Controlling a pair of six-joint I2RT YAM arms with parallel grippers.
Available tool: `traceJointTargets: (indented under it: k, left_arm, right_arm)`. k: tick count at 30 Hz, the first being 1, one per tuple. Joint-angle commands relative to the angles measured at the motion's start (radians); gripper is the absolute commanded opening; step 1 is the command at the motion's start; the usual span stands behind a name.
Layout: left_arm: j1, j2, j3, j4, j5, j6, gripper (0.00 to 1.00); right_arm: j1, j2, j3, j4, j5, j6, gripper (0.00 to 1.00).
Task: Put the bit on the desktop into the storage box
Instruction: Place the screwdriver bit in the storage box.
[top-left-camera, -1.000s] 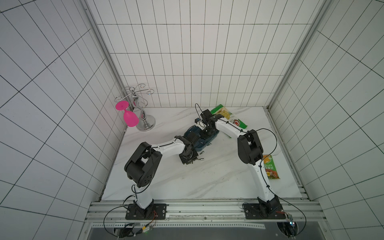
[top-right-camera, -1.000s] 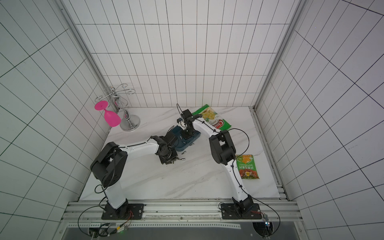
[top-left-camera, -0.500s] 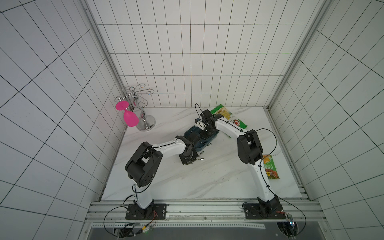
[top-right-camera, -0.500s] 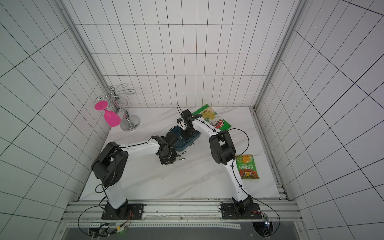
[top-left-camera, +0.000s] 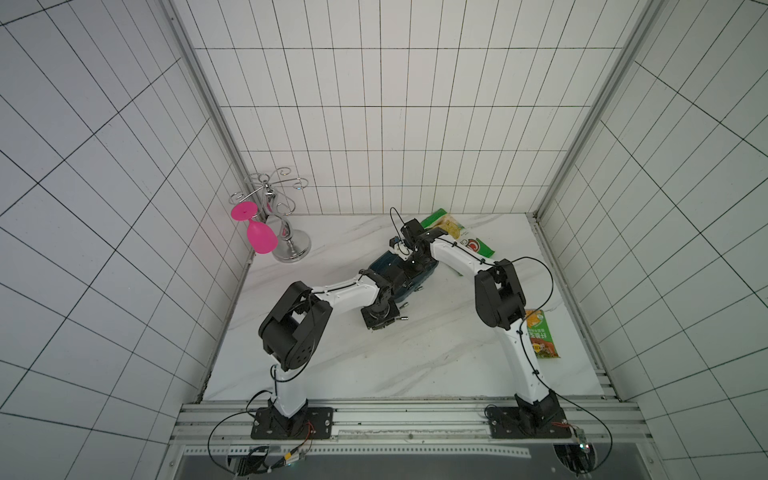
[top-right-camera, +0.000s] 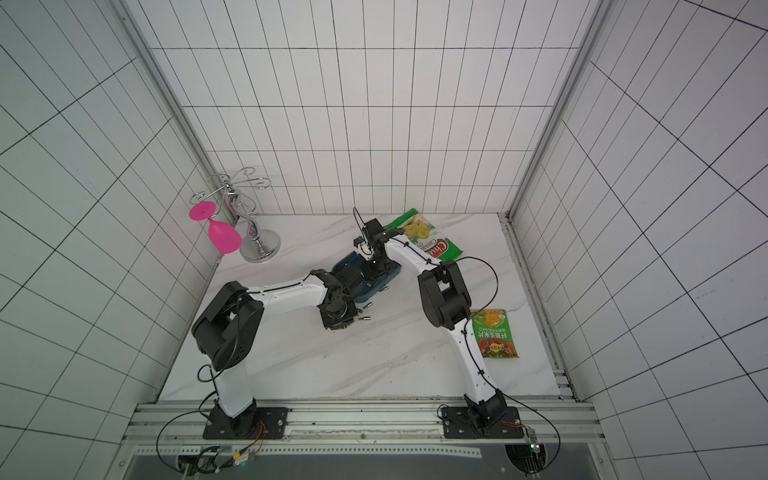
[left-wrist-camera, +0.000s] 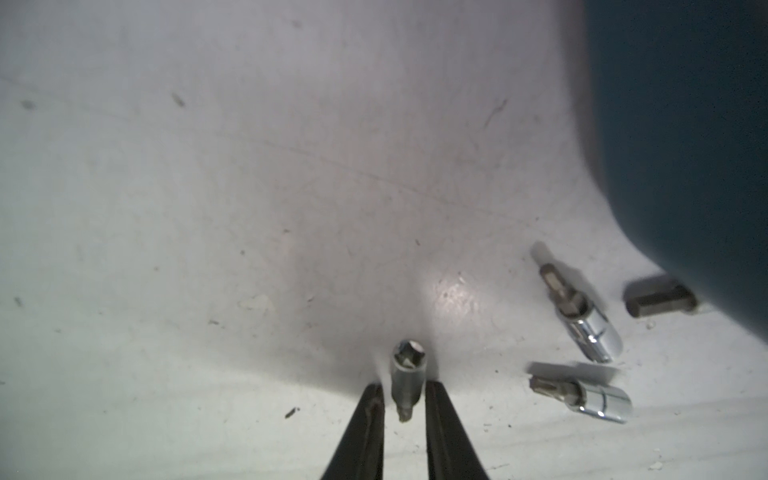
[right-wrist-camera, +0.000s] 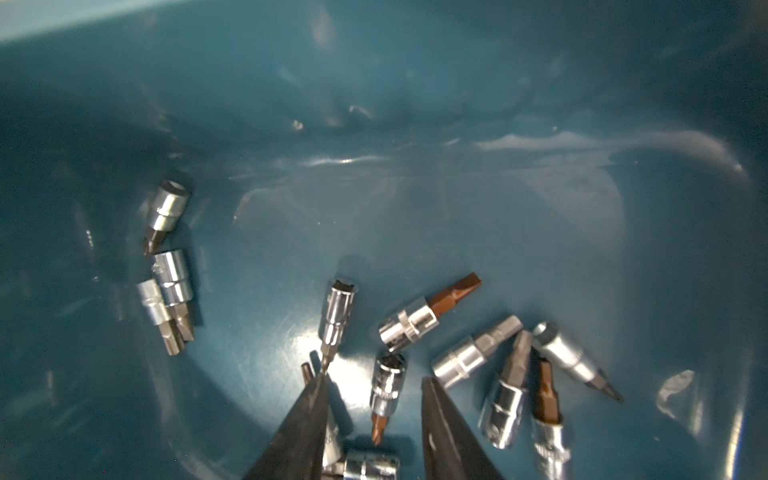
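Observation:
On the white marble desktop (left-wrist-camera: 208, 208) a small chrome bit (left-wrist-camera: 408, 374) lies between my left gripper's fingers. The left gripper (left-wrist-camera: 403, 386) is closing around this bit, just in front of the dark teal storage box (left-wrist-camera: 685, 124). Beside it lie two more chrome bits (left-wrist-camera: 579, 307) (left-wrist-camera: 590, 397) and a dark one (left-wrist-camera: 658, 301). My right gripper (right-wrist-camera: 375, 380) hangs open inside the storage box (right-wrist-camera: 415, 187). A bit (right-wrist-camera: 388, 386) lies loose on the box floor between its fingers, among several others. In both top views the arms meet at the box (top-left-camera: 384, 264) (top-right-camera: 347, 262).
A green chips bag (top-left-camera: 461, 235) lies behind the box. A smaller snack packet (top-left-camera: 540, 338) lies by the right arm. A chrome glass rack (top-left-camera: 291, 245) with a pink glass (top-left-camera: 259, 237) stands at the back left corner. Tiled walls enclose three sides.
The right gripper has opened and let its bit drop onto the box floor. The left gripper has closed in on the bit on the desktop. Both arms have hardly shifted.

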Motion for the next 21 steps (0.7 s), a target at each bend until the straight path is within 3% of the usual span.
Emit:
traceJointTargets:
  k: [1, 15, 21]
  left_arm:
    - [-0.002, 0.02, 0.016, -0.024, -0.055, 0.012, 0.23]
    - [0.008, 0.059, 0.051, -0.045, -0.085, 0.04, 0.24]
    - [0.007, 0.074, 0.055, -0.065, -0.094, 0.047, 0.16]
  right_arm:
    - [-0.002, -0.014, 0.027, -0.031, -0.005, 0.003, 0.41]
    - [-0.002, -0.042, 0.053, -0.049, 0.015, -0.007, 0.43]
    - [-0.002, -0.054, 0.059, -0.051, 0.017, -0.006, 0.46]
